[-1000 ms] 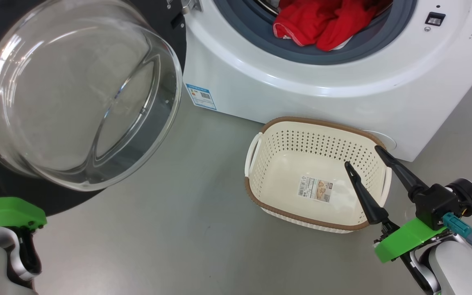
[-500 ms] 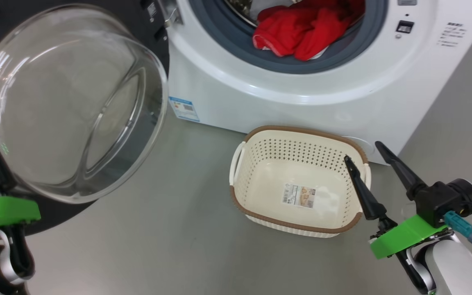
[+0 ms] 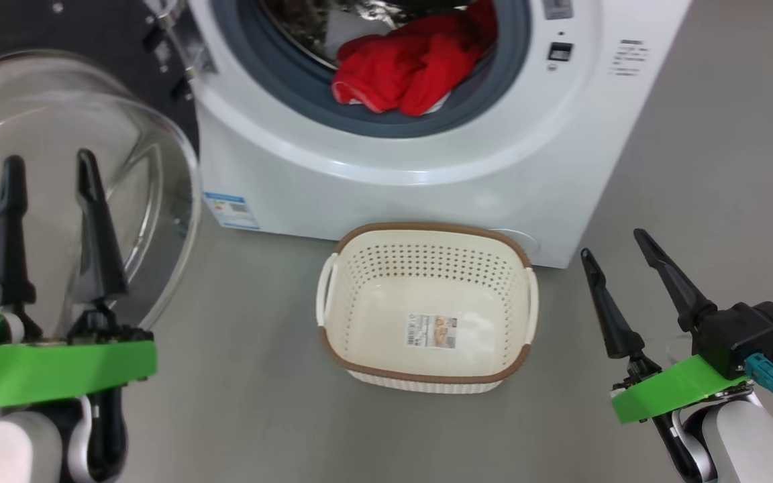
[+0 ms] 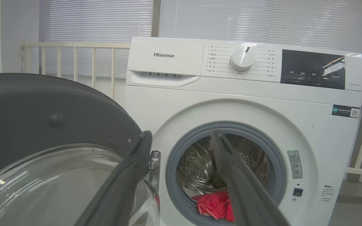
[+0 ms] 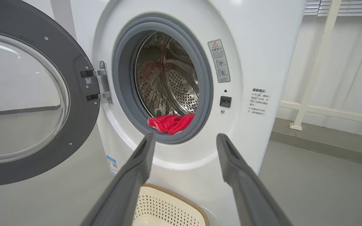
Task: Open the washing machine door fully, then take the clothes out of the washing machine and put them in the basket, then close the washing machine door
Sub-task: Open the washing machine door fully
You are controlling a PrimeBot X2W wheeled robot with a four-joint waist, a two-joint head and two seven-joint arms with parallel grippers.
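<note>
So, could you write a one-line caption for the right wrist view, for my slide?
Open right gripper faces the washer: door wide open, red clothes at the opening, basket below.

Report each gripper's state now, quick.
Left gripper: open, jaws apart, holding nothing.
Right gripper: open, jaws apart, holding nothing.

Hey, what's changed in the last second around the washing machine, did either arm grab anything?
The head camera turned, so the whole scene shifted. The left gripper has risen into the head view, open, in front of the washing machine door. Nothing was grabbed or released. Unchanged: right gripper open and empty, clothes in the washing machine, basket empty, door open.
</note>
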